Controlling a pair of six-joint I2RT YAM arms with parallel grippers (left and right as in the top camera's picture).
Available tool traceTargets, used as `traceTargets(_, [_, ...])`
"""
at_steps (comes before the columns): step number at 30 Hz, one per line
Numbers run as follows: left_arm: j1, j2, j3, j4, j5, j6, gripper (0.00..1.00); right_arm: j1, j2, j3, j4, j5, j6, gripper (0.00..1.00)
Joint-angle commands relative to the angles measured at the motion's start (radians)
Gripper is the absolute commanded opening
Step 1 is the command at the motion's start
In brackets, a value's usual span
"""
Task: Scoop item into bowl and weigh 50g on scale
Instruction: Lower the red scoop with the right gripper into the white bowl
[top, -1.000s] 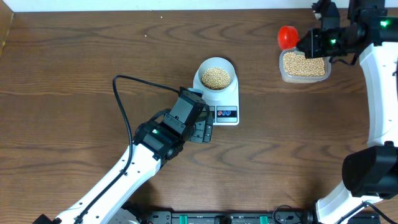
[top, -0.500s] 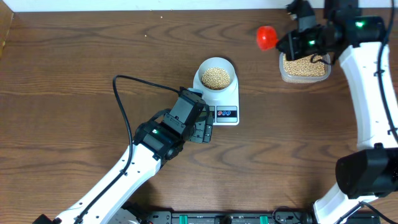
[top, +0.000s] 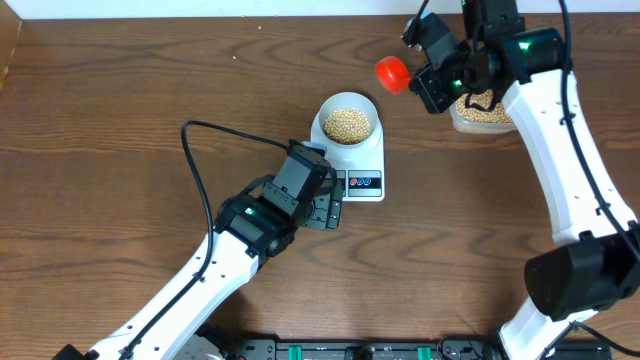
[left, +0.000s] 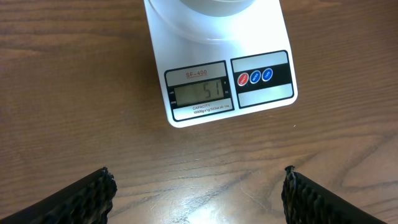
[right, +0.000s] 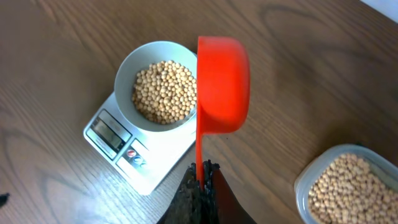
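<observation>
51 shows on flat white digital scale (left: 217, 46) | small round tan beans (right: 165, 91) lie in small white bowl (right: 127, 68) atop it | right fingers (right: 186, 202) clamp red plastic scoop (right: 222, 81) near bowl | left fingers (left: 81, 199) spread, empty | risk: more beans overshoot 50g

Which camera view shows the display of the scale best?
The left wrist view: the display faces the camera, large, reading about 51. The right wrist view shows it small and slanted, unreadable. Overhead, the left gripper mostly covers it.
</observation>
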Motion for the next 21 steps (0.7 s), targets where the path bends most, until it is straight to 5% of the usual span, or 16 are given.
traceTargets(1, [0.003, 0.000, 0.000, 0.001, -0.009, 0.006, 0.88, 0.016, 0.037, 0.005, 0.003, -0.010, -0.079, 0.01])
traceTargets(21, [0.003, 0.000, 0.000, 0.001, -0.009, 0.006, 0.88, 0.094, 0.143, 0.005, 0.061, -0.029, -0.193, 0.01])
